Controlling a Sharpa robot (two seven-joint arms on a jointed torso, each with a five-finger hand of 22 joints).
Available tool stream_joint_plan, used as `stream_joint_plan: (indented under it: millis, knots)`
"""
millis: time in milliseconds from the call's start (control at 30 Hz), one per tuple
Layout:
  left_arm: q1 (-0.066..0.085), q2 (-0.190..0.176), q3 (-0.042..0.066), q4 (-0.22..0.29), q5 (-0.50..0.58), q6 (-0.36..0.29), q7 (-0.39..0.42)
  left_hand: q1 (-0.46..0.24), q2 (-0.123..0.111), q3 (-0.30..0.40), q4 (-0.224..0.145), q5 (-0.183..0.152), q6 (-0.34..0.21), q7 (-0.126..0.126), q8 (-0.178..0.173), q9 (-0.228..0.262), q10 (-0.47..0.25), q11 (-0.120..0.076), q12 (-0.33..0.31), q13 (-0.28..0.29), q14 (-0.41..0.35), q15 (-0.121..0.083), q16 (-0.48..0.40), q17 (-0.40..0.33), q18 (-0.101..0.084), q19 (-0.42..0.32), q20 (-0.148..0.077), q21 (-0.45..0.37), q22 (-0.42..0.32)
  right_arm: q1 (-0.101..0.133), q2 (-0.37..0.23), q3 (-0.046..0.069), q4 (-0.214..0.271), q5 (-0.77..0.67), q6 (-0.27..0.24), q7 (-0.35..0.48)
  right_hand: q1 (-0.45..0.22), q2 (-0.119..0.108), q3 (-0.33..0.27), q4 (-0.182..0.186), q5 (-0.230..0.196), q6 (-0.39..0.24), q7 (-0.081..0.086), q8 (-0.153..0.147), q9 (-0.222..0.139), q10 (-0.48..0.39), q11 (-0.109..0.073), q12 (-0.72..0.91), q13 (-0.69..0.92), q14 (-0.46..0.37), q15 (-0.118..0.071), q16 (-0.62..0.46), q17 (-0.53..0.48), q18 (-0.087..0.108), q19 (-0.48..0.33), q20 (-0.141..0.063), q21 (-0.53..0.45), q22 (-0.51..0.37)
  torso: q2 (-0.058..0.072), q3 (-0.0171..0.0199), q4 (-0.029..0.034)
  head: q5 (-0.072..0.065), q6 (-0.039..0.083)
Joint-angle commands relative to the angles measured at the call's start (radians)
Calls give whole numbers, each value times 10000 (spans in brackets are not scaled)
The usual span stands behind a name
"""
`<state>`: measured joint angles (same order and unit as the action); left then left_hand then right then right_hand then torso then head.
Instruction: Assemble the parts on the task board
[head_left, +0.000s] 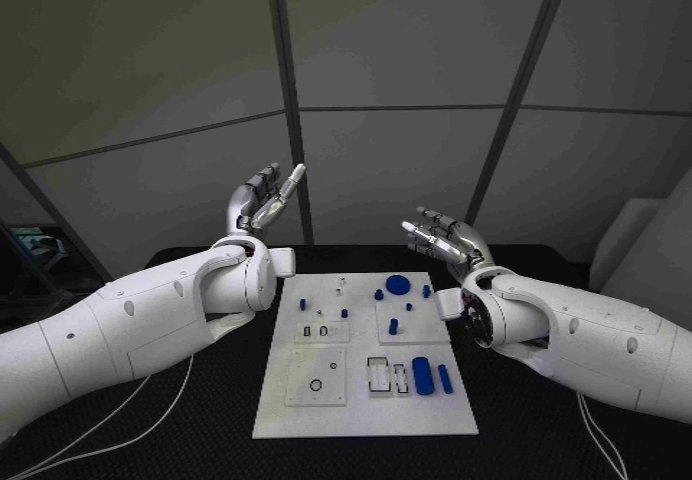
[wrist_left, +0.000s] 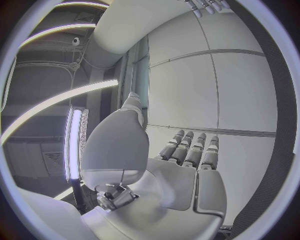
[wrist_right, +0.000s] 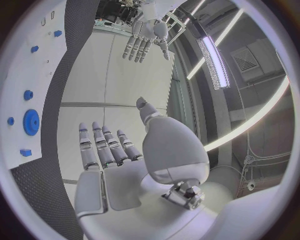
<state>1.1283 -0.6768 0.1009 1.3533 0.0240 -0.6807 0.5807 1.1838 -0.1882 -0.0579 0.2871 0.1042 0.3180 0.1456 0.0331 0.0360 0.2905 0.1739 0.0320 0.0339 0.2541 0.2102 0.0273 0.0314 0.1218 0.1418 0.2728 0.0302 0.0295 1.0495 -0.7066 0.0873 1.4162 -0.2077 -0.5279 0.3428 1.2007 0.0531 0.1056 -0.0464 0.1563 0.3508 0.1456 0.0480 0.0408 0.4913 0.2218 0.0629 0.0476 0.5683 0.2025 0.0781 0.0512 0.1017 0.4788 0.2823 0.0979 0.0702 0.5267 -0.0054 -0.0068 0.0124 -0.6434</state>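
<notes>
The white task board (head_left: 368, 400) lies flat in the middle of the black counter (head_left: 534, 430), a long rectangle with bare dark surface showing along both of its long sides and its near edge. Both arms come in from the sides and flank the board's far end without covering it. The left hand (head_left: 264, 208) is raised well above the counter beyond the board's far left corner, palm upright, its silver fingers (wrist_left: 187, 150) straight, side by side and released, grasping nothing. The right hand (head_left: 444, 240) is held up past the far right corner, lower than the left, its fingers (wrist_right: 103, 145) likewise extended and free. The parts sit well apart from both hands: a round toothed blue disc (head_left: 397, 283) near the far edge, small blue pegs (head_left: 427, 292) beside it, and a rounded oblong blue block (head_left: 421, 374) with a slimmer blue bar (head_left: 444, 378) nearer the front.
</notes>
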Motion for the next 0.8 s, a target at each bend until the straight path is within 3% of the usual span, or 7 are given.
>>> stream_joint_plan:
  millis: [33,67,100,200,367,467,800]
  knots:
    - [13,13,6,-7,2,410,459,707,175,207,110,-4,721,533,139,79,1090,486,160,91,1168,148,250,128,168,397,183,239,126,21,49,54,-103,-1052,1183,-702,1343,-52,260,-779,2,3714,945,664,326,4028,-153,628,193,3427,-200,475,140,710,2024,85,763,280,-3,-1,-3,-2,-1]
    - [13,13,6,-7,2,410,459,821,269,303,98,-37,1084,623,212,120,1514,582,229,128,1596,183,343,170,134,572,200,326,172,21,55,61,-117,-1078,1213,-721,1423,-72,294,-853,-8,4197,900,736,351,4260,-226,648,186,3626,-262,489,140,768,2160,76,830,291,-3,-1,-3,-2,-1]
    - [14,-515,-1,297,-65,734,317,917,385,412,101,-61,1559,822,318,175,2040,689,328,176,2143,214,478,228,112,909,211,477,256,66,-182,64,-378,-4309,627,-396,1489,-76,344,-918,-17,4778,847,830,386,4529,-312,682,182,3867,-337,524,145,820,2347,61,924,313,235,-7,-53,28,-111]
    - [13,-696,-5,438,-161,936,240,1287,801,718,16,-164,3013,866,619,316,3884,767,649,297,4647,110,1137,469,167,3566,178,1688,901,192,-195,65,-501,-5476,594,-473,1562,-162,528,-1081,-39,5485,675,838,338,5225,-478,627,146,4543,-552,557,141,833,2899,-68,1175,352,341,3,-55,39,-135]
    - [10,-972,-9,738,-445,1203,63,1718,1128,769,-388,-230,5166,891,1007,466,6191,251,1142,385,6462,-422,1692,555,616,5599,95,2841,1367,391,-236,66,-628,-7090,766,-763,1505,-279,1101,-1270,-25,6171,496,736,263,6092,-731,368,140,5606,-902,611,180,853,3693,-398,1519,396,546,-2,-9,-2,-59]
    - [8,-1119,-10,937,-629,1381,-75,1654,1230,590,-560,-253,6035,788,1233,517,7042,29,1325,380,7428,-702,1932,622,629,6499,-156,3415,1591,560,-247,66,-692,-8177,977,-1133,1334,-421,1322,-1273,-45,6334,474,622,250,6325,-800,181,144,5853,-940,508,178,839,3875,-467,1575,373,645,-6,45,-27,-69]
    - [2,-1650,-11,1746,-994,1778,-452,1719,1488,208,-1079,-250,6861,576,1024,344,8113,-251,1150,324,8671,-1040,1900,756,614,7139,-496,4068,1859,1077,-255,67,-688,-11542,1968,-2601,1118,-835,1714,-1257,129,6797,245,514,274,6889,-1044,26,170,6978,-1340,728,428,853,4775,-811,2077,519,1092,-61,230,-213,73]
